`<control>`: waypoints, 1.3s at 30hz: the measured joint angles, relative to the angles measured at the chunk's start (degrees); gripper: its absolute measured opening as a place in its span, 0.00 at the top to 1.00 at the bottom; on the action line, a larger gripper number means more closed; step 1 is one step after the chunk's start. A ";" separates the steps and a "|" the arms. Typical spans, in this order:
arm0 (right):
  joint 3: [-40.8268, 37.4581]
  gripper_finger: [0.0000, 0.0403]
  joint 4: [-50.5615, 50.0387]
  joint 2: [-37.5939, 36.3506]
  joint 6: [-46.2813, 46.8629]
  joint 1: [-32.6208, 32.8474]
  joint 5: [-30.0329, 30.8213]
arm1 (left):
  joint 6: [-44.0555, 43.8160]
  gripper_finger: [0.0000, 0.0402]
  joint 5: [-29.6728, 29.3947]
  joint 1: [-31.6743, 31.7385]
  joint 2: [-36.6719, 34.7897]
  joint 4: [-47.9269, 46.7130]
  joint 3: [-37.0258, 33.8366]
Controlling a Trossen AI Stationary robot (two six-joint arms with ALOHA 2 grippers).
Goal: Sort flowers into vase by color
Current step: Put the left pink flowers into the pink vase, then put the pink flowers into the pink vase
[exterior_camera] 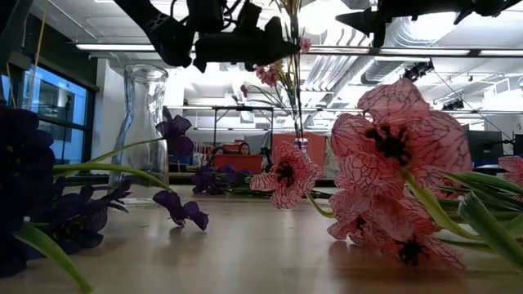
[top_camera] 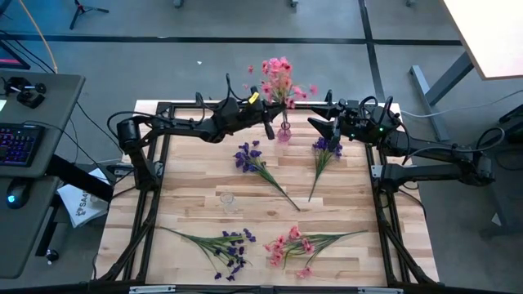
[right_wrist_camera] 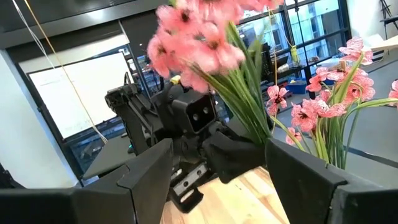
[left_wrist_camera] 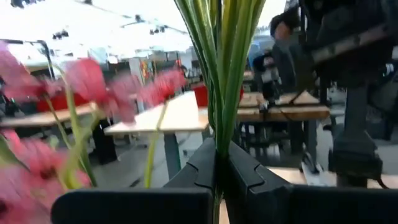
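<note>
My left gripper [top_camera: 271, 116] reaches in from the table's left at the far middle and is shut on a pink flower sprig [top_camera: 278, 77]. The sprig stands upright over a small vase [top_camera: 283, 132]. More pink flowers [right_wrist_camera: 329, 106] stand beside it in the right wrist view. My right gripper [top_camera: 328, 129] hovers open just right of that vase, with nothing between its fingers. A clear glass vase [top_camera: 227, 198] stands mid-table. Two purple sprigs [top_camera: 249, 157] [top_camera: 325, 149] lie flat on the far half. A purple sprig [top_camera: 225, 245] and a pink one [top_camera: 296, 245] lie near the front edge. My left gripper pinches the sprig's bundle of green stems [left_wrist_camera: 219, 134] between its two fingers, below the blossoms. The fingers lie about level, coming from the table's left, across the stems. The sprig stands upright with its blossoms [left_wrist_camera: 87, 81] above the fingers. Its lower end runs down toward the small vase [exterior_camera: 301, 144].
The table has a black frame [top_camera: 159, 163] along its sides. A desk with a keyboard [top_camera: 16, 143] stands off the table's left. Bare wood [top_camera: 196, 171] lies between the clear vase and the left frame.
</note>
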 joint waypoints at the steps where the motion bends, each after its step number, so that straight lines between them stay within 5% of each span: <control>1: 0.00 0.38 0.00 0.00 -0.04 0.00 0.00 | -0.25 1.00 0.00 0.00 0.00 -1.00 0.00; 14: 0.00 0.38 0.00 0.00 -0.08 0.00 -0.17 | -1.02 0.97 0.00 -0.11 0.00 -4.90 0.00; 31: 0.00 0.38 0.00 0.00 -0.07 0.00 -0.17 | -5.46 0.49 0.66 -0.20 -0.67 -16.17 0.00; 39: 0.00 0.38 0.46 -0.31 -0.08 0.00 -0.15 | -3.18 0.40 0.56 0.14 -6.90 -30.07 0.02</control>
